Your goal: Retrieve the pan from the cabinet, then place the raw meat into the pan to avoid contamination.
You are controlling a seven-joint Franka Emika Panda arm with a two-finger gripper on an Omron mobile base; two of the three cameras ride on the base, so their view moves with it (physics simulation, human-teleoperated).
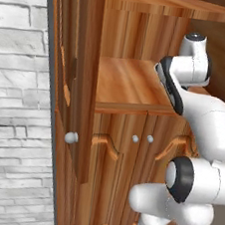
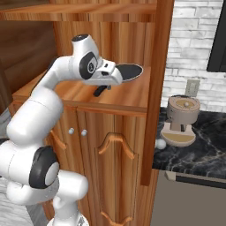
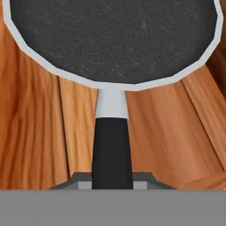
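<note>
Open cabinet point(image 2: 114, 145), pan point(image 2: 130, 70) on its middle shelf

The pan point(image 3: 114, 39) lies empty on the wooden shelf point(image 1: 128, 84); my gripper point(image 3: 112, 183) is clamped on its black handle point(image 3: 111, 150), the fingers pressing either side

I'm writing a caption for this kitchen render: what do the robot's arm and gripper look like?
The white arm is built of smooth, rounded, glossy segments, with dark charcoal bands and round light caps ringed in black at the joints. The white wrist block narrows to the two-finger gripper, whose fingers are small and dark. No cables can be seen on it.
</note>
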